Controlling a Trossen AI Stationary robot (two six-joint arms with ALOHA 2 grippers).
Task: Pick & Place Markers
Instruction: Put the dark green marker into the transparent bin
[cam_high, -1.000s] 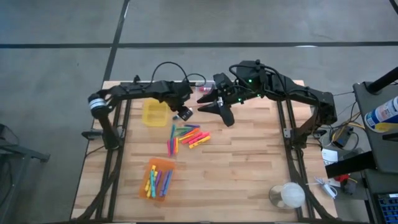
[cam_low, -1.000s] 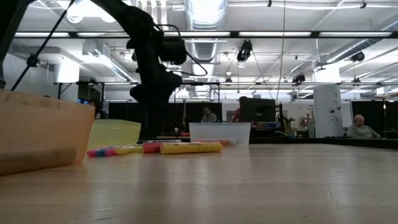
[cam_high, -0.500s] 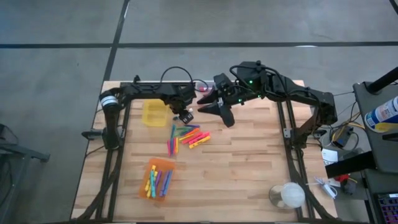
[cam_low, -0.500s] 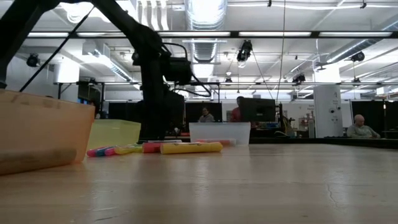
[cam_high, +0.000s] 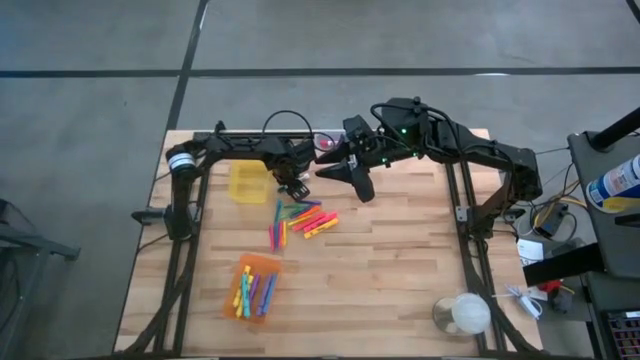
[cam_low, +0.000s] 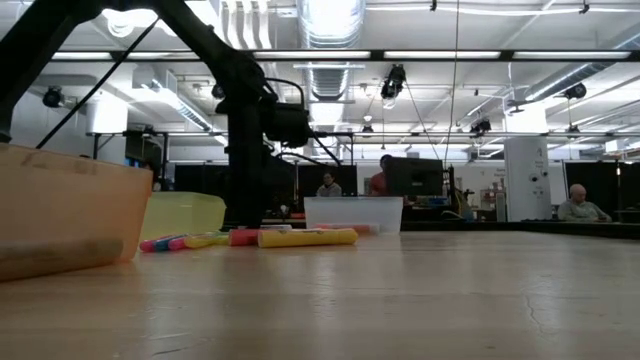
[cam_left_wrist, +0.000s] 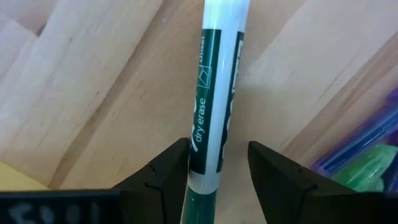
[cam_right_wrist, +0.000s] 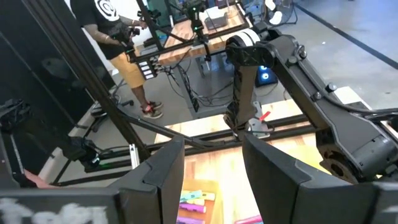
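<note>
High view: several markers (cam_high: 252, 293) already lie in the orange bin (cam_high: 262, 264), while a pile of markers (cam_high: 300, 220) waits on the tabletop (cam_high: 400, 260), so most sorting remains. The left gripper (cam_left_wrist: 219, 167) hangs over the pile's far end, jaws open astride a green marker (cam_left_wrist: 219, 106). The right gripper (cam_high: 362, 190) hovers nearby, jaws apart, empty.

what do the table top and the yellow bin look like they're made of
Table top: pale wood planks, matt, with visible grain and seams between boards. Yellow bin: probably thin plastic, translucent, since light glows through its wall in the low view.
</note>
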